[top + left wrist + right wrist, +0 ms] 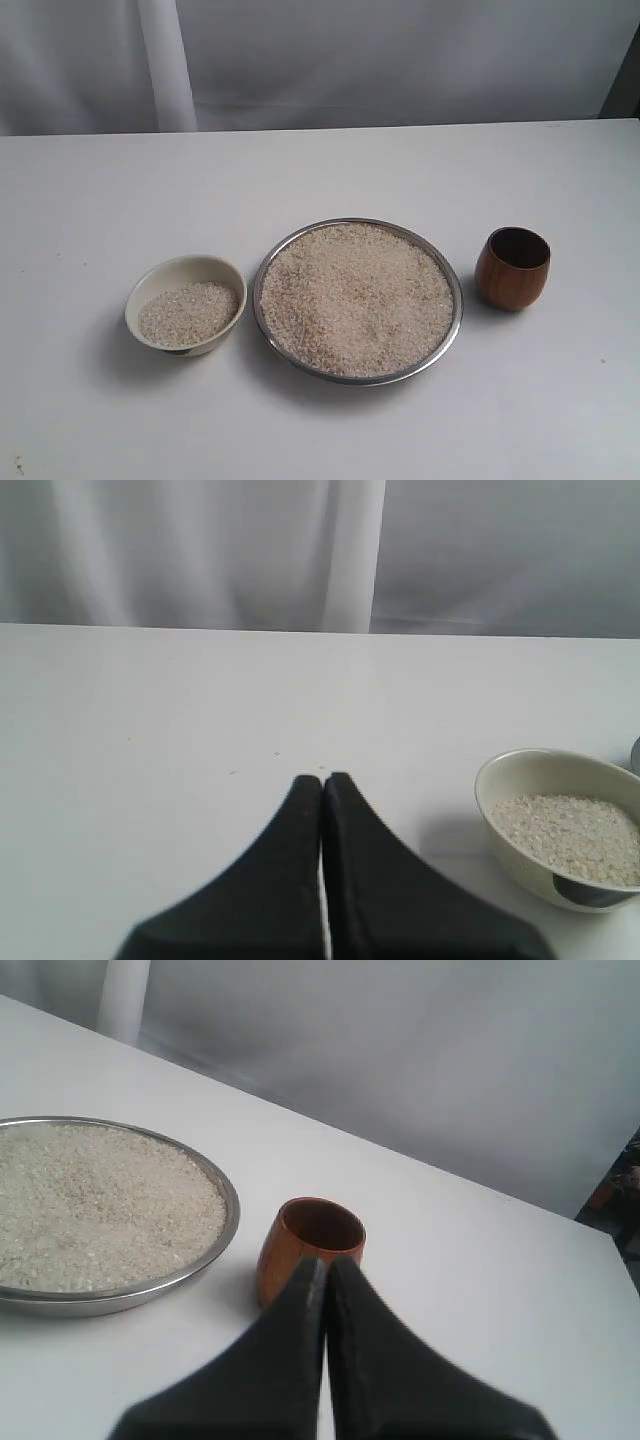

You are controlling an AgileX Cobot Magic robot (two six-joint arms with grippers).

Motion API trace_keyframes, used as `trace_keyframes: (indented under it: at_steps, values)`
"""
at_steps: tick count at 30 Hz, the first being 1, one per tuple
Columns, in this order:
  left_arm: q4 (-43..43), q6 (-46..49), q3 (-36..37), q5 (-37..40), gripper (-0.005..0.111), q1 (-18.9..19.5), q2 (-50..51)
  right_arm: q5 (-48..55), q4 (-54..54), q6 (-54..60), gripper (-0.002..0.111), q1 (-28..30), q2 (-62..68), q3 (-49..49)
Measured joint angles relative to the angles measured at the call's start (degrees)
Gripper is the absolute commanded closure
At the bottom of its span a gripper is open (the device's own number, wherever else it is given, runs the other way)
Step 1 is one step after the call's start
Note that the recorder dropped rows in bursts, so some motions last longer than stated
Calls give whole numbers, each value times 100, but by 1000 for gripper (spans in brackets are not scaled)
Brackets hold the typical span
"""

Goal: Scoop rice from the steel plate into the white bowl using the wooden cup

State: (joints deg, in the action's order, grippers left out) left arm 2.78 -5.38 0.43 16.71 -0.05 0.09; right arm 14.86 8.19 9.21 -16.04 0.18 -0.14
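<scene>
Two pincers show, both pressed together and holding nothing: the left pincer [322, 778] hangs over the bare counter [300, 170] near the white bowl [185, 260], and the right pincer [326, 1262] just short of the wooden cup [310, 1250]. The cup stands upright beside the steel plate [459, 310], which is heaped with rice [355, 300]. It looks light, stiff and polished, so probably slippery. Its rounded belly suggests gripping the rim wall, one finger inside.

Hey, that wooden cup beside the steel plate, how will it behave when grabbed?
The wooden cup looks rigid and probably light: small, apparently empty. Its polished, rounded sides may slip in a grip. Narrowing toward the base, it could tip or roll if nudged.
</scene>
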Motion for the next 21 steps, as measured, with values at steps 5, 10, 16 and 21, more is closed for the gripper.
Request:
trace_keyframes:
  at_steps: [5, 10, 16, 21]
  values:
    - [0, 0, 0, 0, 107, 0, 0, 0, -213, 0, 108, 0, 0, 0]
    - [0, 0, 0, 0, 107, 0, 0, 0, -680, 0, 108, 0, 0, 0]
    - [0, 0, 0, 0, 107, 0, 0, -584, -690, 328, 108, 0, 558, -388]
    - [0, 0, 0, 0, 107, 0, 0, -1393, -614, 498, 108, 0, 1778, -1029]
